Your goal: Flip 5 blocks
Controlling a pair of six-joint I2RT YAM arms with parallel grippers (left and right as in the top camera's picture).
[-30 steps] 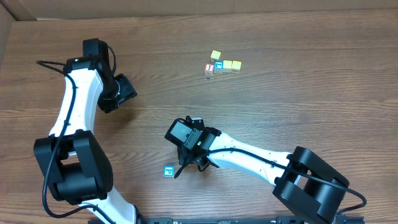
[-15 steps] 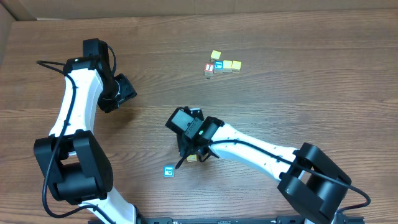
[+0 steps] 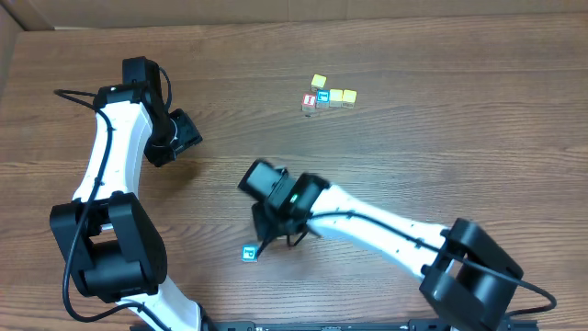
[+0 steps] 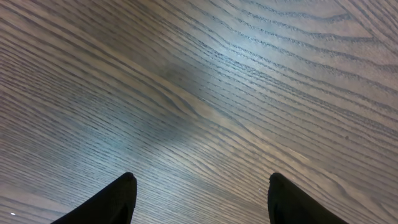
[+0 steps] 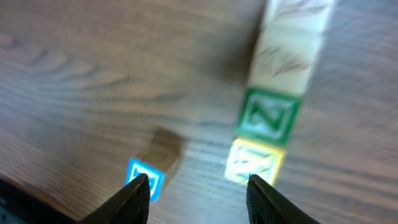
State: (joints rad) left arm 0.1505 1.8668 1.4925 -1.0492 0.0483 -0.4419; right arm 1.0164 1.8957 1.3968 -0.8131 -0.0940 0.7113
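Facing the parted right jaws, the blocks (image 5: 268, 115) lie just ahead.

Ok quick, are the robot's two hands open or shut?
Left gripper: open, holding nothing.
Right gripper: open, holding nothing.

The left arm (image 3: 108, 152) and right arm (image 3: 367, 228) are white tubes with fat black joints. A thin black cable (image 3: 64, 92) loops at the left arm's nine o'clock. The right one has a tiny green light (image 3: 295, 195).
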